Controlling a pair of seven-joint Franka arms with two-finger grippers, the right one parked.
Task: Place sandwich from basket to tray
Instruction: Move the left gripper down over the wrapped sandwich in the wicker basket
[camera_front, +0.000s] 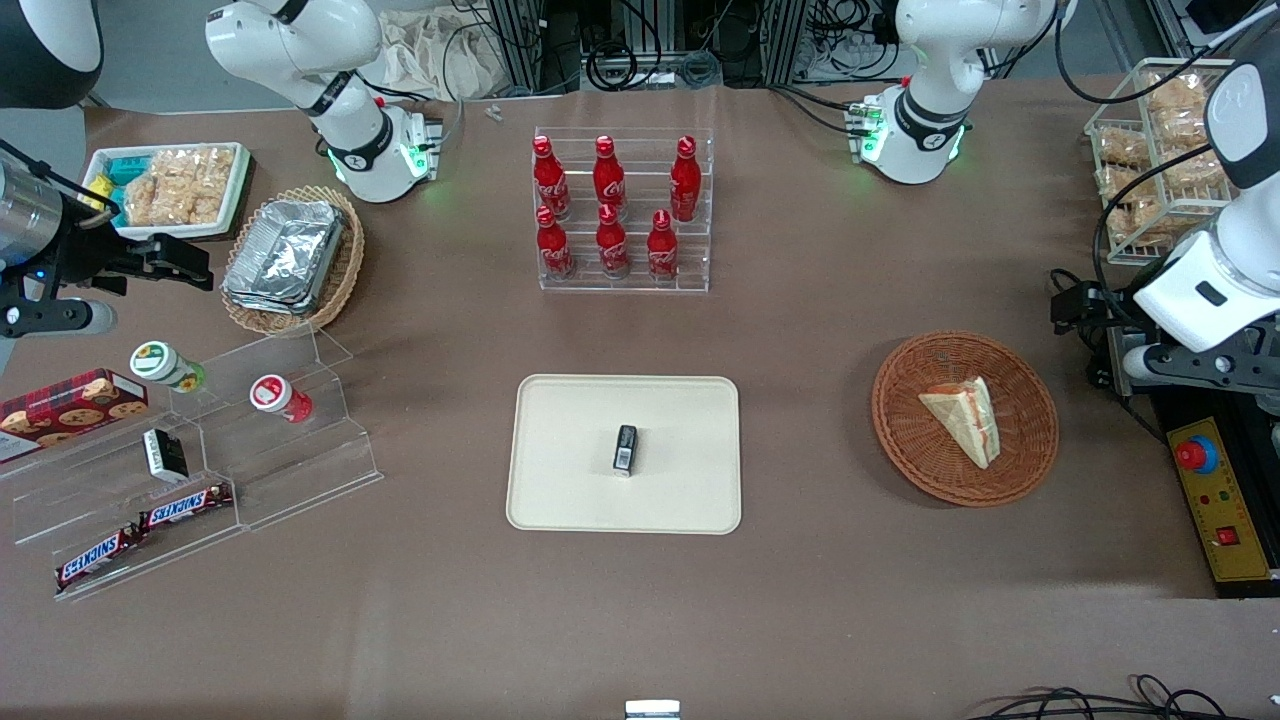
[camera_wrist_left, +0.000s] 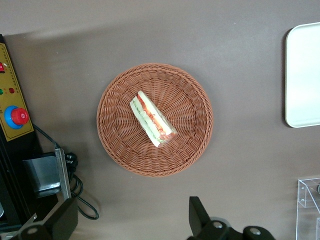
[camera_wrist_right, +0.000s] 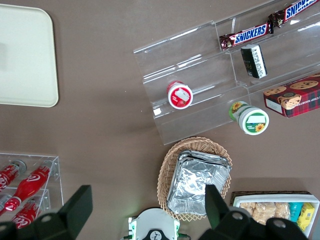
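Tool (camera_wrist_left: 125, 222) of the working arm, fingers spread apart and empty, hangs high over the brown worktop (camera_front: 800, 330). Below it, apart, the wrapped triangular sandwich (camera_wrist_left: 152, 119) lies diagonally inside the round reddish-brown wicker basket (camera_wrist_left: 195, 145), right of frame in the front view, beside the cream rectangular tray (camera_front: 560, 480).

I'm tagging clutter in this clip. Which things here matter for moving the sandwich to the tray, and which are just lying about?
Job:
sandwich, lying in the basket
tray
gripper, open, hovering above the basket

Lying about:
small black packet on the tray
cola bottles
foil containers
Snickers bars
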